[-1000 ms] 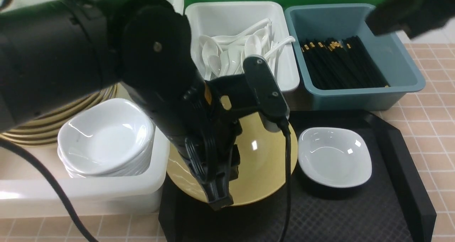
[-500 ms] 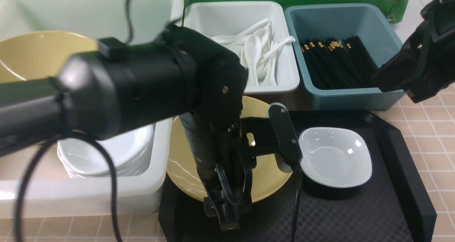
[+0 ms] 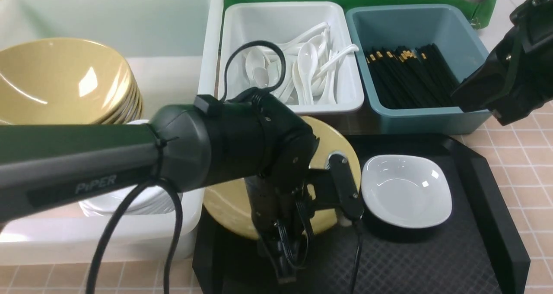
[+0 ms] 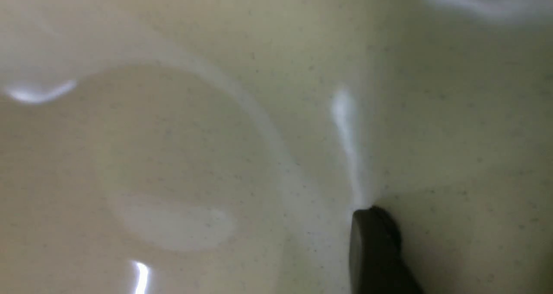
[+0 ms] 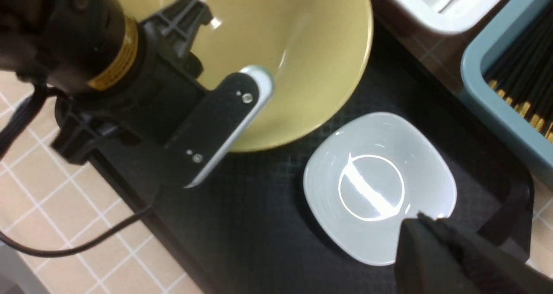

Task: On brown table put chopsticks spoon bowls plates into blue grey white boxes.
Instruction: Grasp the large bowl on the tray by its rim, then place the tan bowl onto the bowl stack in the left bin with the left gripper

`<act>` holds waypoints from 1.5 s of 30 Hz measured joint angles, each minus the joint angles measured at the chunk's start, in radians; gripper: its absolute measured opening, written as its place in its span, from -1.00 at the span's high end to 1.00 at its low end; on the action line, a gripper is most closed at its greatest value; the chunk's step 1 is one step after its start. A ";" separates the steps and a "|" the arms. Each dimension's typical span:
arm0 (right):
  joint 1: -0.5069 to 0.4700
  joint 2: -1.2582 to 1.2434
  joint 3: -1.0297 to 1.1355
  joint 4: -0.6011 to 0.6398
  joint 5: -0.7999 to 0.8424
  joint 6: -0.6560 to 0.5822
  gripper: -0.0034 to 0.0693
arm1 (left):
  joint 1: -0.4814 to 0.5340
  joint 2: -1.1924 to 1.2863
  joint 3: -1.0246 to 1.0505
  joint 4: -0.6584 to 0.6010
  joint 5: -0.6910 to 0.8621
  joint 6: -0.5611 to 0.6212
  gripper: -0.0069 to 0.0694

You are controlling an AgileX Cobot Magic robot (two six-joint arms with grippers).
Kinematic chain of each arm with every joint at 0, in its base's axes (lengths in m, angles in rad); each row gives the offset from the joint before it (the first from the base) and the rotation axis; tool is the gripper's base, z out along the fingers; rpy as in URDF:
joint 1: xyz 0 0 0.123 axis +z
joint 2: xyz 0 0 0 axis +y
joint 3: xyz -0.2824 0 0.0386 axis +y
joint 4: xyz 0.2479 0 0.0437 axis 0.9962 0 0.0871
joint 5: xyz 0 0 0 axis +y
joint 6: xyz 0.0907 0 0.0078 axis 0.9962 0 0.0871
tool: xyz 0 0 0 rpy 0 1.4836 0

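Bowl (image 3: 224,210) mostly behind left arm (image 3: 194,156); left jaws' opening unclear, right jaws closed.

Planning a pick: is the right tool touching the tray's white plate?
Apart. Front view: right tool by the blue box, bare tray separating it from the plate.

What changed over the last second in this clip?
The left arm swung low across the white tub while the left gripper moved down to the yellow bowl's near rim; grip unclear. The right gripper dropped beside the blue box. Plate, spoons and chopsticks stayed put.
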 joint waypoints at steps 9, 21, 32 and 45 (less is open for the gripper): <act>0.000 0.000 0.001 0.000 0.000 -0.010 0.78 | -0.141 -0.075 -0.035 0.166 0.000 -0.094 0.79; 0.000 -0.169 0.002 0.012 -0.066 -0.017 0.77 | -0.228 -0.218 -0.228 0.139 0.186 -0.335 0.80; 0.000 -0.218 0.002 0.032 -0.130 -0.025 0.77 | -0.117 -0.515 -0.281 0.583 0.334 -0.724 0.80; 0.000 -0.170 0.002 0.142 -0.156 -0.104 0.77 | 0.618 -0.396 -0.280 0.278 0.285 -0.363 0.80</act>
